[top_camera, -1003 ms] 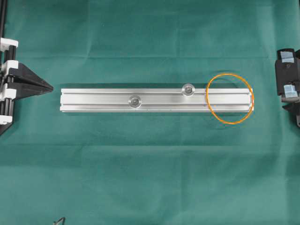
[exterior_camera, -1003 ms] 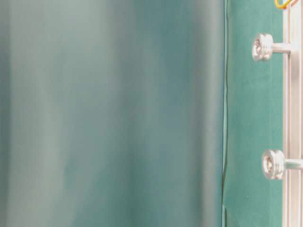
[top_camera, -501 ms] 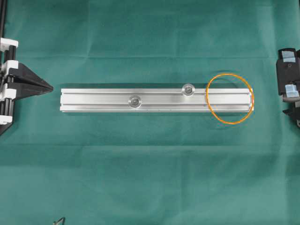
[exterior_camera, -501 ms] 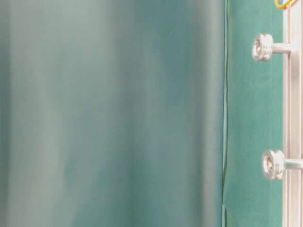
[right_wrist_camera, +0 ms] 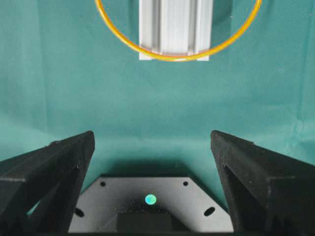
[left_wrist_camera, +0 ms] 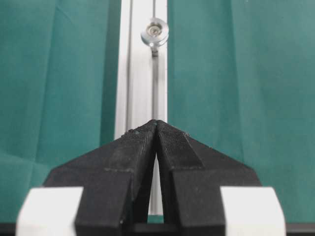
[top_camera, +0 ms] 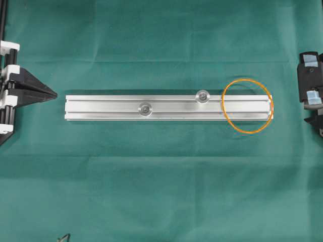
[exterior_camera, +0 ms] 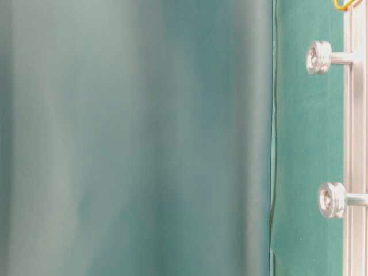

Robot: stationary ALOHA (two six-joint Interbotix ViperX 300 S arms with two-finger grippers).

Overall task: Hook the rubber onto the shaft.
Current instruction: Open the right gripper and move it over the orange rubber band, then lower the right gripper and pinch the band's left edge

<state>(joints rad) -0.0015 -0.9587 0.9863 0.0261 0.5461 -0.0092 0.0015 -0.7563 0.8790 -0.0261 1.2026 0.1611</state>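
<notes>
1. Overhead exterior view first: you see the silver rail (top_camera: pixel 169 107) lying lengthwise across the middle of the counter (top_camera: pixel 161 191), which is covered in green cloth.
2. You find the rubber (top_camera: pixel 247 106), a thin orange loop, draped over the rail's end nearest the counter's right edge; it crosses the rail and spills onto the cloth on both sides.
3. Two shafts stand up from the rail: one shaft (top_camera: pixel 203 96) close beside the rubber but apart from it, the other shaft (top_camera: pixel 146 108) nearer the rail's middle. The rubber is hooked on neither.
4. Your left claw (left_wrist_camera: pixel 156 123) sits at the counter's left edge, its black fingers pressed together at the tips, holding nothing and pointing along the rail.
5. Your right claw (right_wrist_camera: pixel 152 140) waits at the right edge with its fingers spread wide and nothing between them; the rubber lies just beyond them.
6. Table-level, you get mostly blurred green cloth, with both shafts at the right side.
</notes>
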